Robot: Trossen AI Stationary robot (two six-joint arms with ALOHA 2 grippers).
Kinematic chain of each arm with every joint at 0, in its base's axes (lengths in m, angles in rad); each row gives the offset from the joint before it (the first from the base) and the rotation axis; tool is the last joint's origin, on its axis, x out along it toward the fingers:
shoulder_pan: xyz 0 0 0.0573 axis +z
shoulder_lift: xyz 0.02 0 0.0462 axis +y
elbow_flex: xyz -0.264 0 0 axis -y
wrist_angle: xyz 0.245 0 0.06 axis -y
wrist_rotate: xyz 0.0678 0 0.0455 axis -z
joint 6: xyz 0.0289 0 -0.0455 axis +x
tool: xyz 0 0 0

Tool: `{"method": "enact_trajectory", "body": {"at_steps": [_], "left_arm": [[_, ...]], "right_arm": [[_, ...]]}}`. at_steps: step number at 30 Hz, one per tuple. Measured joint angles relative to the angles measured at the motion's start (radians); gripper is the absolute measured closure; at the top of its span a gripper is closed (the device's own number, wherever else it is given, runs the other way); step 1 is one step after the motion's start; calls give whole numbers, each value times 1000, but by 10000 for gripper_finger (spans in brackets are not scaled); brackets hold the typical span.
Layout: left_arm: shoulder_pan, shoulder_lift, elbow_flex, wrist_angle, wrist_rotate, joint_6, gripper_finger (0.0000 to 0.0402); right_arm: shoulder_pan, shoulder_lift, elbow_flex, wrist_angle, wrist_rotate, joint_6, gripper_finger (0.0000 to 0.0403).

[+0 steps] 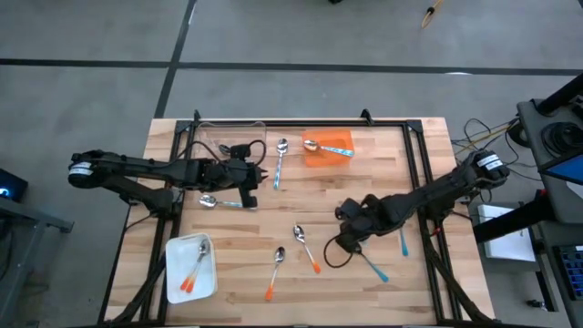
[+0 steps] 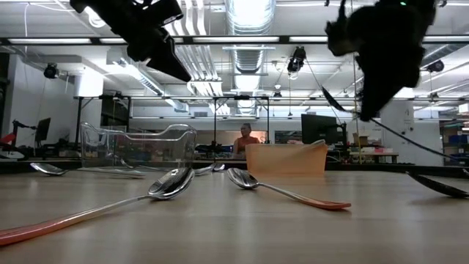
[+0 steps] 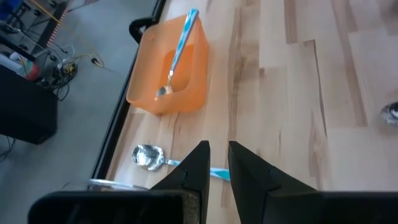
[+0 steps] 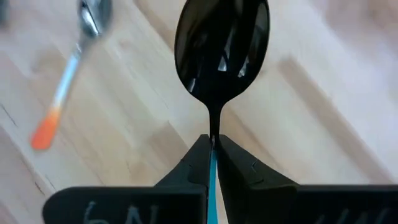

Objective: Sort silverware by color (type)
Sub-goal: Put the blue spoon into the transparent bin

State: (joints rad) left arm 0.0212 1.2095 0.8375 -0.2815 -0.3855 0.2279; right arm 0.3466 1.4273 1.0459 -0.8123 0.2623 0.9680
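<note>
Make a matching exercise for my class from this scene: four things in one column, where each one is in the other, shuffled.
Things:
1. Dark-bowled spoon
2. Two orange-handled spoons
3. Blue-handled spoon
4. Clear container

Places:
A. in the orange bin
B. gripped by the right end effector
C. at the table's far edge, on the left arm's side
D. on the white tray

Pairs: 1-B, 2-D, 3-A, 4-C

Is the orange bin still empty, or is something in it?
Not empty: the orange bin holds one spoon with a light-blue handle, bowl down inside and handle leaning out over the rim.
</note>
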Motion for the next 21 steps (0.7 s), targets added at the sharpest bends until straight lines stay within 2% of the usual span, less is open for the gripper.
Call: {"method": "enact_trajectory", "body": {"at_steps": [10,15,21], "left_arm": [[0,-44,0,29,0,47,361],[-5,-135,-46,58,3,38,361],[-7,-291,-104,61,3,9,361]], "right_arm": [[-134,16,223,15,122,-334,394],[-231,60,352,70,163,-567,394],[-328,134,471,270,168,-827,394]]}}
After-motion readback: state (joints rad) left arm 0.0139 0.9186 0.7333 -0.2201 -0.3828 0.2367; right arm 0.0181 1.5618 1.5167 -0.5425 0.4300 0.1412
